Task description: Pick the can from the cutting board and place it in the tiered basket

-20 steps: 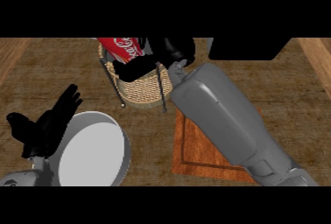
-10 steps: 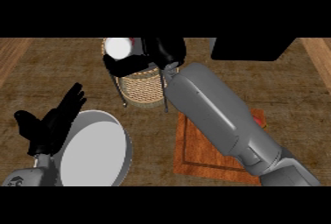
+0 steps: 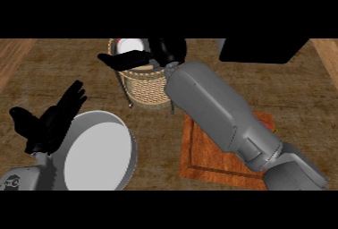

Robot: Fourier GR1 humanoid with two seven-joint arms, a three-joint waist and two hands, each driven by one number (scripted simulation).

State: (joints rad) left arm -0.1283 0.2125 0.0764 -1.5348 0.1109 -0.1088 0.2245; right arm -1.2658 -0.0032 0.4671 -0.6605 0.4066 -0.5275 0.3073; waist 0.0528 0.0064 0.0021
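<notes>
The robot's black right hand (image 3: 135, 59) has let go of the red, white-topped can (image 3: 131, 44), which is in the top of the woven wicker tiered basket (image 3: 146, 89). The black left hand (image 3: 49, 120) is resting open at the left.

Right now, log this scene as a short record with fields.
can: in the tiered basket's top, pale end facing up
right hand: open over the basket, the can let go
left hand: open, resting at the view's left
tiered basket: woven, beyond the cutting board
cutting board: lower right, partly hidden by the right forearm, can not on it
plate: lower left, beside the left hand
</notes>
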